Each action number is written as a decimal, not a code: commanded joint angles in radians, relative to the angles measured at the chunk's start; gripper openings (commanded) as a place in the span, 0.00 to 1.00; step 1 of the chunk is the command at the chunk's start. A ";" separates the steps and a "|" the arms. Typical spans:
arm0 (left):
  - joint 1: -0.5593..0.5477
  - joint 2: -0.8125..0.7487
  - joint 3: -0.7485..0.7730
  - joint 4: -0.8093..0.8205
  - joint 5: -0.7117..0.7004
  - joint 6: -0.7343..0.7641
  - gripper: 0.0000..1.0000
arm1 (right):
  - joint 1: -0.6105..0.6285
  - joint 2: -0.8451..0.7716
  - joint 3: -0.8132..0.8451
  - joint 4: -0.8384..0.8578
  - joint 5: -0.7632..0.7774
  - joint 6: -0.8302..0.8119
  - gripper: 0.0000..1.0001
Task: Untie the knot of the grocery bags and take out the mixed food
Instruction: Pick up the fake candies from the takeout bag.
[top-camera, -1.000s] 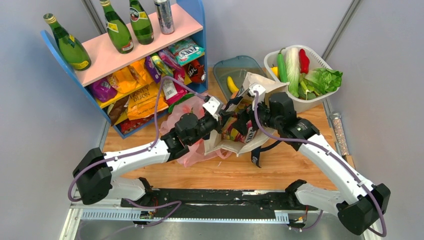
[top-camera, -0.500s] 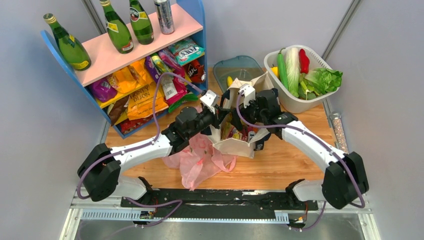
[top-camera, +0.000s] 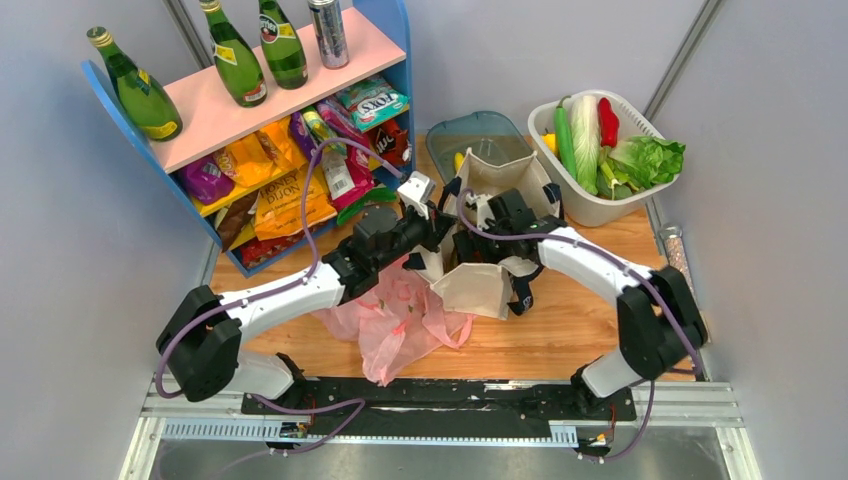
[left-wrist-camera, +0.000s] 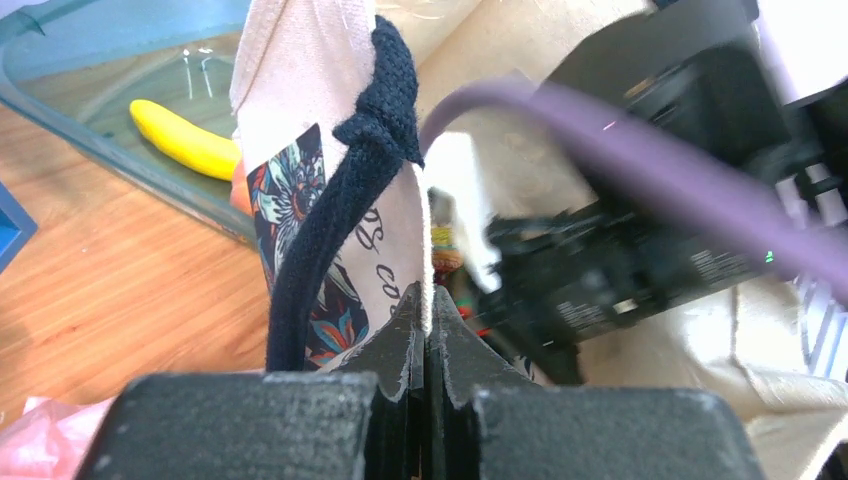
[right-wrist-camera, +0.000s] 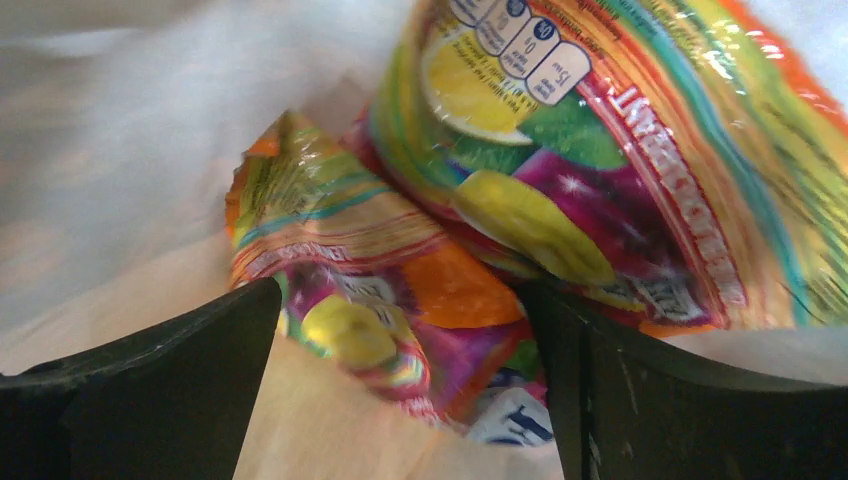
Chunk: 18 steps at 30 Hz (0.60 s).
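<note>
Reaching into the canvas tote (top-camera: 480, 290) at frame centre, the right tool (right-wrist-camera: 400, 330) has its jaws spread wide. It straddles the snack packets (right-wrist-camera: 600, 150) on the bag floor and grips nothing yet. Left tool (left-wrist-camera: 427, 322) is clamped shut on the tote's cream rim, just beside the navy strap (left-wrist-camera: 340, 210), holding the mouth up.

Progress, as a judgement: past midway. Pink plastic bag (top-camera: 400, 320) lies slack and flattened on the tabletop (top-camera: 570, 340), lower centre; whether it is untied cannot be told from above. Produce looks already out: cucumber (top-camera: 563, 135), red pepper (top-camera: 607, 120) and lettuce (top-camera: 650, 160) sit in the white basket (top-camera: 600, 212) at upper right. The banana (left-wrist-camera: 185, 140) is in the teal tray (top-camera: 490, 130) behind the tote. Left to do: the packets inside the tote.

Materials:
- **Tote:** coarse woven cloth, floppy, with a printed floral patch.
- **Strap:** thick ribbed webbing.
- **Packets:** glossy crinkly film with a bright fruit print, pillow-shaped, probably slippery.
- **Pink bag:** thin, translucent, wrinkled.
- **Basket:** rigid plastic with rounded corners.
- **Tray:** tinted see-through hard plastic.
</note>
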 joint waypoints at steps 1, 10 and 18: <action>-0.003 0.004 0.048 0.003 0.010 -0.039 0.00 | 0.057 0.153 -0.035 -0.072 0.133 0.195 1.00; -0.002 -0.019 0.052 -0.046 0.026 -0.011 0.00 | 0.077 0.192 -0.089 0.083 0.209 0.306 0.42; -0.002 -0.080 0.089 -0.183 0.028 0.053 0.00 | 0.076 -0.192 -0.039 -0.057 0.171 0.280 0.00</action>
